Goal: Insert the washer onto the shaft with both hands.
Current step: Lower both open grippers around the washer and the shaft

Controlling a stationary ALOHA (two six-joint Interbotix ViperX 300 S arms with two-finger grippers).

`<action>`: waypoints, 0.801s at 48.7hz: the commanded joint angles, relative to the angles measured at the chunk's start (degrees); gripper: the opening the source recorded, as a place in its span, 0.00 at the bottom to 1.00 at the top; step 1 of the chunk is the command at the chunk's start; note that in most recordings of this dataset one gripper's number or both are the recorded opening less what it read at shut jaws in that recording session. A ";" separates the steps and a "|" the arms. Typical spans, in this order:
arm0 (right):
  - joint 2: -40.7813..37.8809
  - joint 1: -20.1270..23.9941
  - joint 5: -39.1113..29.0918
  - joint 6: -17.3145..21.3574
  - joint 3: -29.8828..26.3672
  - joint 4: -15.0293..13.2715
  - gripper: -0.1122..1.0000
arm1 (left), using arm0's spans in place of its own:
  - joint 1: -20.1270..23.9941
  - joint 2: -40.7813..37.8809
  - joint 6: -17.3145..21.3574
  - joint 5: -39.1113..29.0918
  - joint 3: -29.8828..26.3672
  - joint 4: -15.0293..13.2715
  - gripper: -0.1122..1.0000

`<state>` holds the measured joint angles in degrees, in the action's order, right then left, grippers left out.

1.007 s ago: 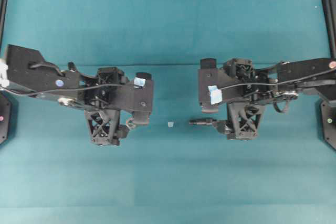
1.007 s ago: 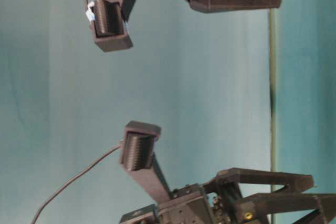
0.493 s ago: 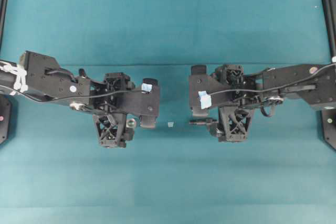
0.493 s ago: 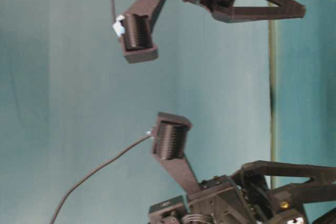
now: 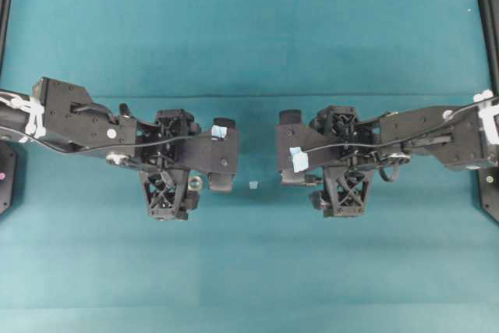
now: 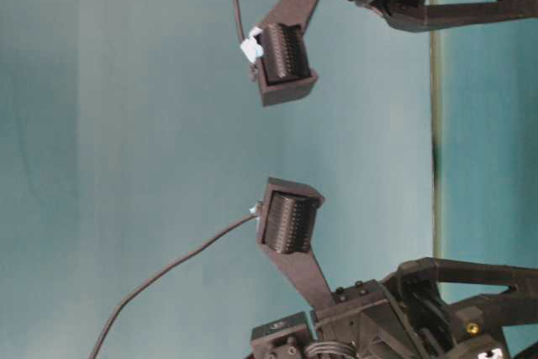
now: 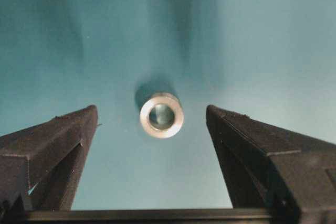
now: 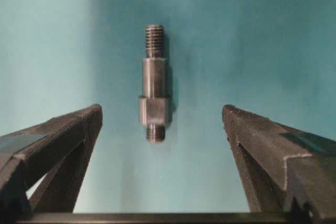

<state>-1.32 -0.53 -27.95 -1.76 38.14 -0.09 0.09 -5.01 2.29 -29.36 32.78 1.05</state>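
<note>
Both wide-open, empty, the left gripper (image 7: pixel 152 129) could flick the tiny washer (image 7: pixel 161 115) away, while the right gripper (image 8: pixel 163 124) could roll the shaft (image 8: pixel 154 82) across the counter (image 5: pixel 249 271).

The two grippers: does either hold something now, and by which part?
Nothing is held. The washer and the shaft lie free between open fingers.

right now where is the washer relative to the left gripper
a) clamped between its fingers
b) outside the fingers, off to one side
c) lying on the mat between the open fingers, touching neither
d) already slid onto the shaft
c: in the left wrist view the washer lies on the teal mat with clear gaps to both fingers of the open left gripper.
</note>
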 commanded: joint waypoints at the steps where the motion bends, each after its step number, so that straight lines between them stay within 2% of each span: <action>1: -0.09 0.18 1.14 0.18 -0.26 -0.09 0.83 | -0.18 0.18 -0.26 0.18 0.00 0.18 0.94; 39: -2.72 -0.44 4.57 0.09 2.11 0.00 0.83 | -0.62 -3.25 -1.49 5.36 1.49 0.18 0.94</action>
<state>-4.22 -0.88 -24.08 -1.76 40.25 -0.09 -0.35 -8.44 0.88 -24.96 34.63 1.05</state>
